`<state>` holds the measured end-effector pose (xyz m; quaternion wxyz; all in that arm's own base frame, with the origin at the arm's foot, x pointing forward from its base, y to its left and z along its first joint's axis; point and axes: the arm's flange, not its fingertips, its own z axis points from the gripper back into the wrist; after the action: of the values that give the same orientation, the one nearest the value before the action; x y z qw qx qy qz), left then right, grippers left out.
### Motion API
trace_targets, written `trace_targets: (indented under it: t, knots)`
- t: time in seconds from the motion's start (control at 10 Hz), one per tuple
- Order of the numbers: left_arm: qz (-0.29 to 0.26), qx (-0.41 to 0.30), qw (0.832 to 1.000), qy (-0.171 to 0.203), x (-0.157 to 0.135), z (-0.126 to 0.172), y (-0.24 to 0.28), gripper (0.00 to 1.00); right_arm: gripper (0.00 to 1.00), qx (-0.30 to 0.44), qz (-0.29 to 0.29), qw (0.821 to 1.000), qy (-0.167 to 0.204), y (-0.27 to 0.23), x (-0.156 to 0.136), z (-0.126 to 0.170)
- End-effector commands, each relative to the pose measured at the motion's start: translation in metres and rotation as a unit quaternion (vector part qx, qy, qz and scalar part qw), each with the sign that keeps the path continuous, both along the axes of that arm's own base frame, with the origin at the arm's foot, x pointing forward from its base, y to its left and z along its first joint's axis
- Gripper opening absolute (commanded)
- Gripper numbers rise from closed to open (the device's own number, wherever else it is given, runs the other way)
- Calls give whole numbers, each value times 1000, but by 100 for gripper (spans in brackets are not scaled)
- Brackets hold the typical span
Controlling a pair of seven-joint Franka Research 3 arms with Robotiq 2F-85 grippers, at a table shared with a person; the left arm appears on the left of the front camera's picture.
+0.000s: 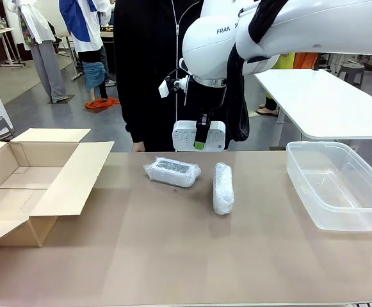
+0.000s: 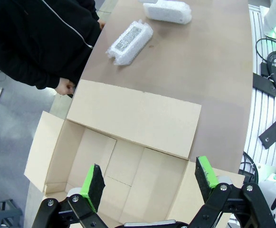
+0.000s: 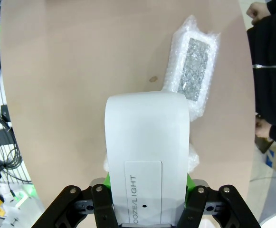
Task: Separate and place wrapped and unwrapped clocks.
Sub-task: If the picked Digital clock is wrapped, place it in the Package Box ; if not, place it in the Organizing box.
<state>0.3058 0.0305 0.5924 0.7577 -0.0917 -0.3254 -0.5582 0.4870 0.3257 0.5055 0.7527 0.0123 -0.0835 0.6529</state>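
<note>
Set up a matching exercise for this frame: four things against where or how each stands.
1 bare clock
2 left tool
3 cardboard box
4 clear tub

A table's right side
B open, above the box
C gripped by the right tool
D flaps spread, table's left side

Pairs: 1-C, 2-B, 3-D, 4-A
</note>
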Motion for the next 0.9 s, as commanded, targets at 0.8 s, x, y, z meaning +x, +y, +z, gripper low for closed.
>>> trace_targets:
  t: [0.8]
  knots:
    - [-10,-3,1000,-1,0,-1,2,100,52,0,0,1000,0,0,0,0]
